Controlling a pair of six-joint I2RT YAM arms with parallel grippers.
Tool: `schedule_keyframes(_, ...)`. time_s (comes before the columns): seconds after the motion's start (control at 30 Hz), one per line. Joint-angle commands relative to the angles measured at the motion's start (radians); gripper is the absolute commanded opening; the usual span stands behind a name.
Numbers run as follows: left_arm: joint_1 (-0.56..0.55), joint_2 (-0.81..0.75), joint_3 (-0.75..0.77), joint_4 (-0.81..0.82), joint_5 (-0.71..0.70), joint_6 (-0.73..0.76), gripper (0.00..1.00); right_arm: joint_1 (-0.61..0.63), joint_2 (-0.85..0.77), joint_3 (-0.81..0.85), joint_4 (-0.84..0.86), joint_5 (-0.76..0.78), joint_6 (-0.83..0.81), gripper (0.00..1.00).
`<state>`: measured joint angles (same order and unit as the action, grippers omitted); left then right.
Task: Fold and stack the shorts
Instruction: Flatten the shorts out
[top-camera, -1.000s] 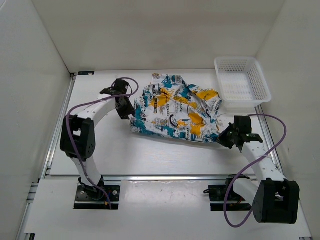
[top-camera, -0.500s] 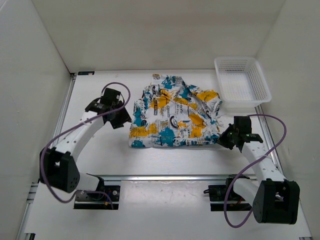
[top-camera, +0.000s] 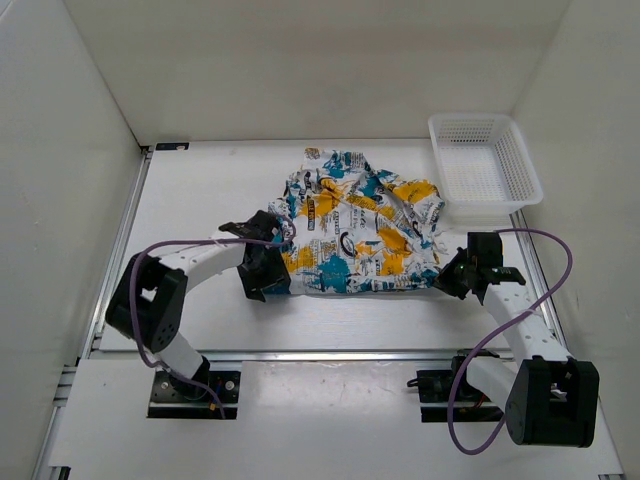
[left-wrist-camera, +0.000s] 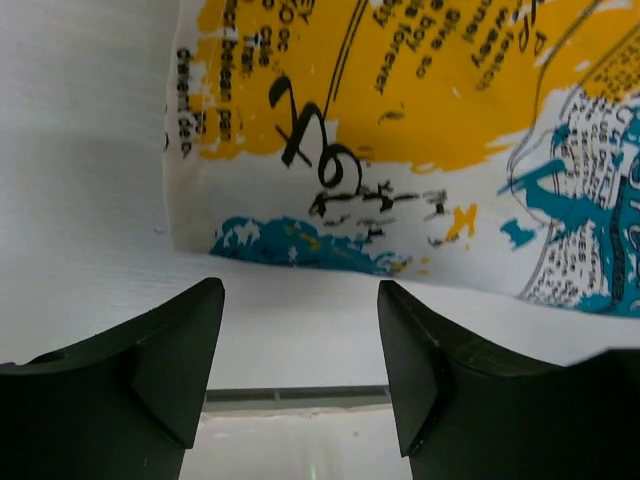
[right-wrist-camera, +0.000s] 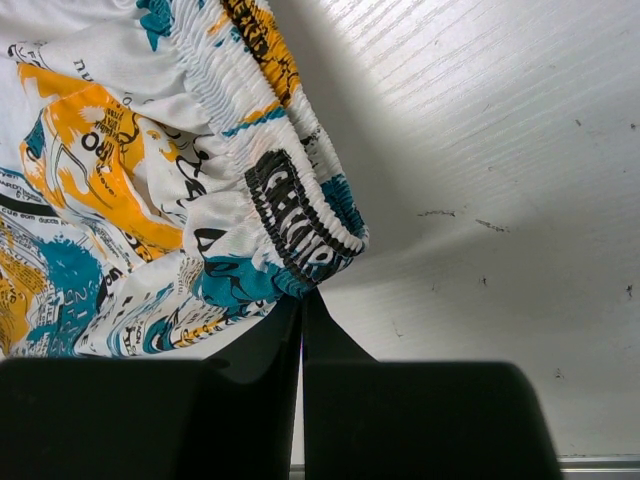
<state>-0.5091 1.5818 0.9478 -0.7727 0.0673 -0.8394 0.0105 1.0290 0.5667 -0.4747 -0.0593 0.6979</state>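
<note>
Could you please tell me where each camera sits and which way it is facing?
Top external: overhead, behind the arm bases, looking down on the table, shorts and basket; left arm and right arm show.
Left wrist: low over the table, facing a corner of the shorts; the open left gripper shows.
Right wrist: close by the shorts' elastic waistband; the right gripper, shut on it, shows.
Shared: all three views show the shorts and table.
</note>
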Motion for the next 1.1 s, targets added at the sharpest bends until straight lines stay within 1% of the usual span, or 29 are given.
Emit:
schedule_keyframes(0.0, -0.002, 0.02, 0.06, 0.052, -0.043, -0.003, 0.74, -0.004, -0.01, 0.038, -0.019, -0.001, -0.02, 0.0)
schedule_keyframes(0.2, -0.002, 0.181, 0.173, 0.052, -0.098, 0.046, 0.69, -0.004, -0.01, 0.038, -0.028, 0.009, -0.029, 0.0)
schedule_keyframes(0.27, -0.002, 0.233, 0.216, 0.052, -0.109, 0.068, 0.64, -0.004, -0.01, 0.038, -0.038, 0.018, -0.029, 0.0)
schedule_keyframes(0.33, -0.002, 0.245, 0.236, 0.052, -0.123, 0.068, 0.58, -0.004, -0.01, 0.047, -0.038, 0.018, -0.029, 0.0)
schedule_keyframes(0.37, 0.012, 0.257, 0.246, 0.052, -0.123, 0.068, 0.49, -0.004, -0.02, 0.047, -0.038, 0.018, -0.029, 0.0)
schedule_keyframes(0.4, 0.024, 0.257, 0.246, 0.052, -0.132, 0.078, 0.44, -0.004, -0.02, 0.047, -0.038, 0.018, -0.029, 0.0)
schedule_keyframes(0.43, 0.024, 0.257, 0.246, 0.052, -0.132, 0.079, 0.35, -0.004, -0.02, 0.047, -0.038, 0.018, -0.038, 0.0)
schedule_keyframes(0.47, 0.041, 0.244, 0.255, 0.052, -0.132, 0.079, 0.26, -0.004, -0.02, 0.047, -0.047, 0.027, -0.038, 0.0)
schedule_keyframes(0.5, 0.055, 0.235, 0.255, 0.052, -0.132, 0.089, 0.1, -0.004, -0.02, 0.047, -0.047, 0.027, -0.038, 0.0)
schedule_keyframes(0.67, 0.092, 0.166, 0.244, 0.021, -0.164, 0.109, 0.1, -0.004, -0.02, 0.047, -0.047, 0.027, -0.038, 0.0)
schedule_keyframes(0.77, 0.122, 0.095, 0.244, -0.008, -0.188, 0.118, 0.1, -0.004, -0.02, 0.047, -0.056, 0.027, -0.049, 0.0)
schedule_keyframes(0.87, 0.152, -0.008, 0.235, -0.063, -0.211, 0.14, 0.1, -0.004, -0.04, 0.036, -0.09, 0.001, -0.06, 0.0)
schedule_keyframes(0.97, 0.161, -0.129, 0.198, -0.092, -0.202, 0.14, 0.1, -0.004, -0.096, 0.0, -0.122, -0.046, -0.06, 0.0)
schedule_keyframes(1.07, 0.161, -0.201, 0.148, -0.102, -0.141, 0.149, 0.1, -0.004, -0.162, -0.071, -0.131, -0.096, -0.026, 0.0)
